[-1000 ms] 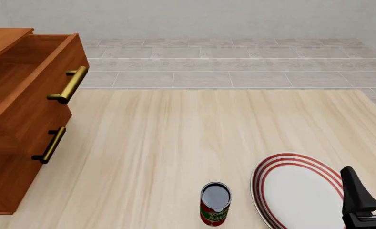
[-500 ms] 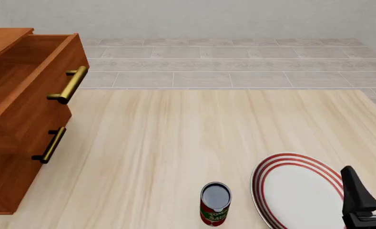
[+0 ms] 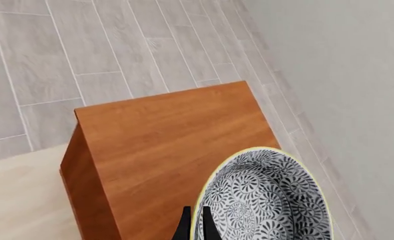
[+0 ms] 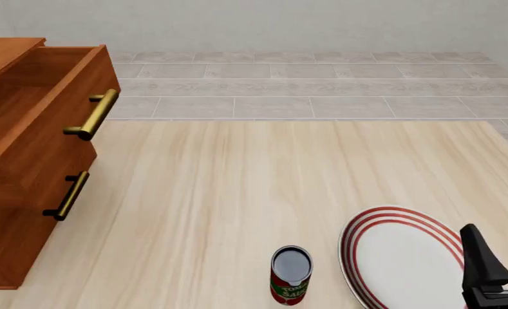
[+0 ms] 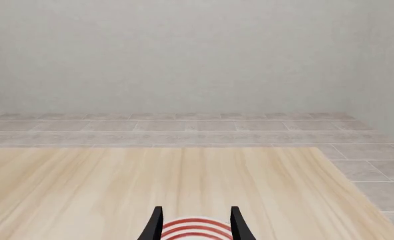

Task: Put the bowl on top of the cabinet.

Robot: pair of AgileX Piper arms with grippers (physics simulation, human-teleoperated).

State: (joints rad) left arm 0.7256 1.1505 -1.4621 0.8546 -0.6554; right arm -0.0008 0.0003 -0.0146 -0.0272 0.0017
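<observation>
The left gripper (image 3: 194, 226) has its jaws closed narrowly on the rim of the bowl (image 3: 266, 200), which is over the flat top of the cabinet (image 3: 170, 140). The right gripper (image 5: 195, 222) hovers over the plate (image 4: 400, 257) with jaws wide apart. A can (image 4: 291, 275) stands beside the plate on the tabletop (image 4: 263, 187)

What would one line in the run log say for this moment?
left gripper: shut on grey-and-white floral bowl rim, over reddish-brown wooden cabinet top | right gripper: open, above red-ringed white plate | red can: upright
</observation>
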